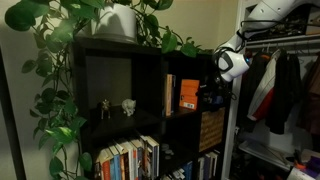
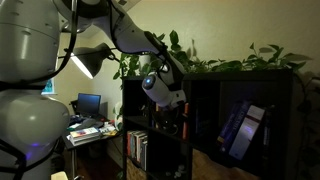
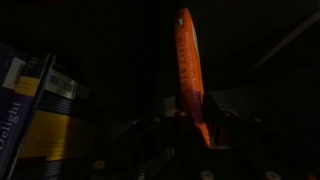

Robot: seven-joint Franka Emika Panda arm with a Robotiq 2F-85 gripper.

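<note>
A thin orange book (image 3: 187, 60) stands upright in a dark cubby of the black bookshelf (image 1: 150, 50). In the wrist view its lower edge sits between the jaws of my gripper (image 3: 200, 122), which is shut on it. A blue and yellow book (image 3: 45, 105) leans to the left of it. In an exterior view the orange book (image 1: 187, 93) shows in the upper right cubby, with my gripper (image 1: 208, 95) reaching in from the right. In an exterior view my gripper (image 2: 170, 112) is at the shelf's open side, its fingers lost in shadow.
Leafy plants (image 1: 120, 20) trail over the shelf top. Two small figurines (image 1: 128, 106) stand in the left cubby, above a row of books (image 1: 130, 160). Clothes (image 1: 280, 85) hang to the right. A desk with a monitor (image 2: 88, 103) stands beyond the shelf.
</note>
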